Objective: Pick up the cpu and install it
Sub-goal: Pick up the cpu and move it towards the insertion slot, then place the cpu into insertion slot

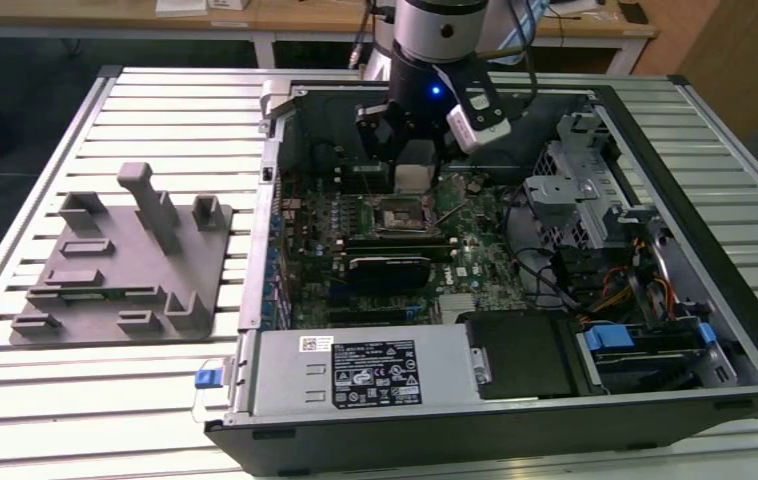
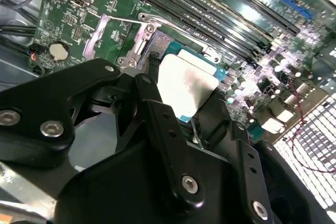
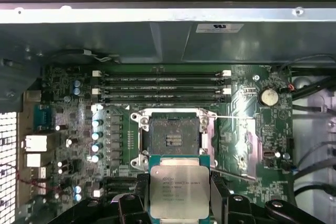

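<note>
Metal-slatted bench (image 1: 139, 110) carries an open computer case (image 1: 513, 440) holding a green motherboard (image 3: 236, 129) with its socket (image 3: 173, 136) uncovered. The black pincer (image 3: 179, 198) pinches the cpu (image 3: 178, 182) by two edges, at the socket's twelve o'clock in the exterior view.

The computer case (image 1: 513, 440) lies open on the counter (image 1: 152, 110), with a moulded fixture (image 1: 119, 270) beside it on the exterior view's left. Inside, the motherboard (image 1: 312, 215) lies flat, and the power supply (image 1: 352, 372) sits at its camera-side edge. The end effector (image 1: 413, 172) hangs over the board, clamping the cpu (image 3: 173, 192), apparently just above the socket (image 3: 173, 136) and apart from it. The memory slots (image 3: 160, 88) lie on the socket's near and far sides.
</note>
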Tool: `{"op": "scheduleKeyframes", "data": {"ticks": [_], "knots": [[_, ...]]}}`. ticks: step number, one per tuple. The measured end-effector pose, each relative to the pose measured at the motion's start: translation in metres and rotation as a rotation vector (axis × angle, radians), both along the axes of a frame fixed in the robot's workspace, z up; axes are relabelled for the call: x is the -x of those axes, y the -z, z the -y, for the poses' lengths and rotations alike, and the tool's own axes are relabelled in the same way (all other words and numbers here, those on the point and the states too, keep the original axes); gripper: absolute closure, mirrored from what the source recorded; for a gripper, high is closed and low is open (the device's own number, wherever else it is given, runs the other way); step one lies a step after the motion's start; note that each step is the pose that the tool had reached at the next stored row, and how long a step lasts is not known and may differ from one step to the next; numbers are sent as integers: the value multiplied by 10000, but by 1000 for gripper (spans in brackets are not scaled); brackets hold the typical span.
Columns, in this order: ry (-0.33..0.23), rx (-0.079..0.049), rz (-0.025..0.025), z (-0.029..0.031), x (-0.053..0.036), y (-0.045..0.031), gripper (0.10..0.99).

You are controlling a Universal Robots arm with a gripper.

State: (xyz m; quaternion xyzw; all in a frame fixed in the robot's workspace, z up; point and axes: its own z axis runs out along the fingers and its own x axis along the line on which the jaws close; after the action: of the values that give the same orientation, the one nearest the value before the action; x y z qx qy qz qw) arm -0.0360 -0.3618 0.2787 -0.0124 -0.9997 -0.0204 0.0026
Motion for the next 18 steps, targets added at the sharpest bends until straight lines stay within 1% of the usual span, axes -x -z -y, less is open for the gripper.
{"op": "scheduleKeyframes", "data": {"ticks": [6, 13, 14, 18], "knots": [[0, 9, -30, -34, 0, 109, 545], [-1, 18, -58, -55, -1, 234, 545], [-1, 18, -59, -55, -1, 246, 545], [0, 19, -60, -55, 0, 253, 545]]}}
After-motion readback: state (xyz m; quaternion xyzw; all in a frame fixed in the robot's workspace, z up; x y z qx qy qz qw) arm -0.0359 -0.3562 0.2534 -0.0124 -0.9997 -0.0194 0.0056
